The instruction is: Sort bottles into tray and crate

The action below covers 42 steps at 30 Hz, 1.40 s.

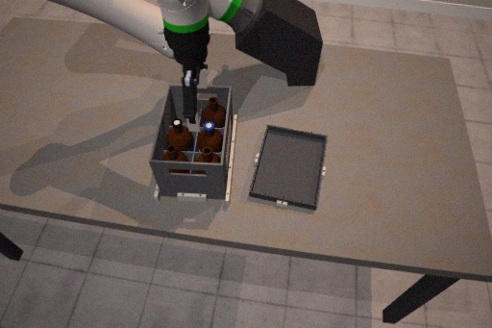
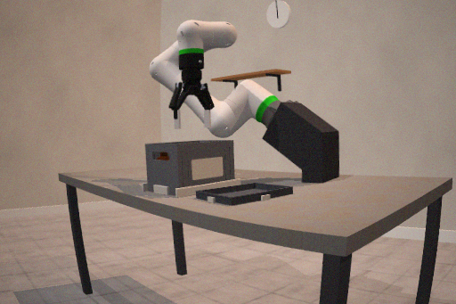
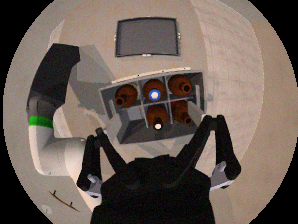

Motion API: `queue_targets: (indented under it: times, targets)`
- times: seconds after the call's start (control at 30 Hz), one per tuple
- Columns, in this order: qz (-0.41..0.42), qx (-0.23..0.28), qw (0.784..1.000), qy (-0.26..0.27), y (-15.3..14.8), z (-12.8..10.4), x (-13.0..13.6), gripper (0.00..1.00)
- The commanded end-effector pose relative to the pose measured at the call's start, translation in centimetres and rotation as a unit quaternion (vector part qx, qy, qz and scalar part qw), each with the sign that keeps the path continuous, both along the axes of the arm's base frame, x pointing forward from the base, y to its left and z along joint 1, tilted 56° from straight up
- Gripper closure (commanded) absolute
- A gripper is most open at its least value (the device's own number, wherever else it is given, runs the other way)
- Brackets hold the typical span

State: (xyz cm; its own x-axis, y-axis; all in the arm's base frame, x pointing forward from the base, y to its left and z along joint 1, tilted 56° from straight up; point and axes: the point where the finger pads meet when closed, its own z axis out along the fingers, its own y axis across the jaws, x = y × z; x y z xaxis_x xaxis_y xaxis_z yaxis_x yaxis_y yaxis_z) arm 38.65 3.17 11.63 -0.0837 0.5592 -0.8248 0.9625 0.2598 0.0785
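A grey crate with divided cells stands on the table; it also shows in the side view and the wrist view. In it stand brown bottles: one with a white cap, one with a blue cap, and three open ones, such as the one at the back right. The dark shallow tray lies empty to the crate's right. My gripper hangs well above the crate, pointing down, open and empty.
The robot's dark base block sits behind the tray. A pale strip lies along the crate's right side. A wall shelf hangs behind the arm. The table's front edge runs close below the crate.
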Motion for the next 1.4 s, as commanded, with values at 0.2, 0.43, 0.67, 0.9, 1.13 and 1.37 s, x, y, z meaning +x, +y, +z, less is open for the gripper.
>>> queue_targets:
  times: [0.2,0.43,0.67,0.9,1.13,1.37]
  targets:
    - [0.000,0.000,1.000,0.000,0.0,0.0,0.0,0.00]
    - [0.000,0.000,1.000,0.000,0.0,0.0,0.0,0.00]
    - [0.000,0.000,1.000,0.000,0.0,0.0,0.0,0.00]
    - [0.000,0.000,1.000,0.000,0.0,0.0,0.0,0.00]
    - [0.004,-0.002,1.000,0.005,-0.2,0.3,0.1,0.62]
    - [0.029,-0.013,0.999,0.040,-1.7,2.0,0.5,0.62]
